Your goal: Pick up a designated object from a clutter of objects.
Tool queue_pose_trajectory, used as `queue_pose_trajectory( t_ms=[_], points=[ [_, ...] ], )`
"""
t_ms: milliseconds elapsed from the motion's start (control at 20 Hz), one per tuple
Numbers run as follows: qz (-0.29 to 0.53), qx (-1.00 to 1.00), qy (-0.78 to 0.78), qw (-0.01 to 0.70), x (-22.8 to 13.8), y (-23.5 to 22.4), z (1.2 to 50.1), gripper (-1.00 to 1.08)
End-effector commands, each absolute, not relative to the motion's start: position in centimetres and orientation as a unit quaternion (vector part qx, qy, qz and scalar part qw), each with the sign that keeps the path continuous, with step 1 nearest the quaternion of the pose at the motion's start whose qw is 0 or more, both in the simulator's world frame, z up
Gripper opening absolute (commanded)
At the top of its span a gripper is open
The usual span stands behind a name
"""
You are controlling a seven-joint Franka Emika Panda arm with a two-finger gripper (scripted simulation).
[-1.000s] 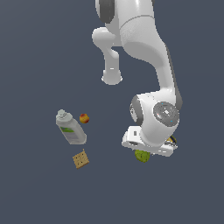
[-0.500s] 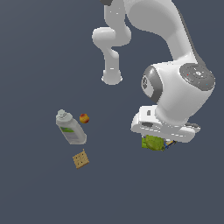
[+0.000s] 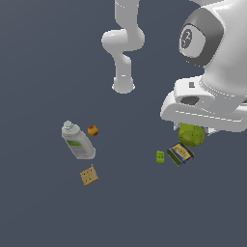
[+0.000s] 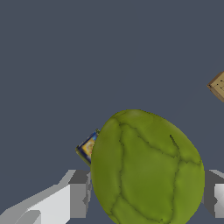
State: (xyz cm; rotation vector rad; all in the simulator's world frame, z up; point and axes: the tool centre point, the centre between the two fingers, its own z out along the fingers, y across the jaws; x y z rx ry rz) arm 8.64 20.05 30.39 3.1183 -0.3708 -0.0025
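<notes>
1. Plain dark grey-blue floor (image 3: 43, 58) across the whole scene, flat and unmarked, with small items scattered on it.
2. White robot arm (image 3: 212, 43) filling the upper part of the exterior view's right, its base post (image 3: 123, 82) standing further back near the middle.
3. Gripper (image 4: 146, 194) mostly hidden under the wrist block in the exterior view; in the wrist view, grey fingers (image 4: 78, 194) pressed against both sides of the pear (image 4: 146, 168), pinching it.
4. Pear (image 3: 191, 134) tucked just below the wrist block, yellow-green with dark mottled veins, appearing raised off the floor in the gripper's hold.
5. Blue-and-yellow box (image 3: 180, 153) just beneath the pear in the exterior view; one corner of it (image 4: 89, 148) peeking out from behind the pear in the wrist view.
6. Small bright-green block (image 3: 160, 157) just beside the box, toward the exterior view's left.
7. Grey-white bottle (image 3: 78, 142) with a green label standing upright, well apart on the exterior view's left.
8. Tiny red-and-yellow ball (image 3: 92, 130) just beside the bottle's upper end.
9. Tan cracker (image 3: 89, 175) near the bottle's lower end, apart from it; a tan cracker edge (image 4: 217, 86) also at the border of the wrist view.
</notes>
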Motion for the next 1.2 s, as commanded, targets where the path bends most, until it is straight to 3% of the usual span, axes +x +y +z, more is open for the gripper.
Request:
queue_pose_trajectory(
  t_ms=[0, 550, 1150],
  points=[
    [0.0, 0.993, -0.118, 0.0, 8.3, 20.8, 33.3, -1.0],
    [0.0, 0.993, -0.118, 0.0, 7.4, 23.3, 42.3, -1.0],
    [0.0, 0.993, -0.119, 0.0, 7.3, 24.0, 44.9, -1.0]
  ],
)
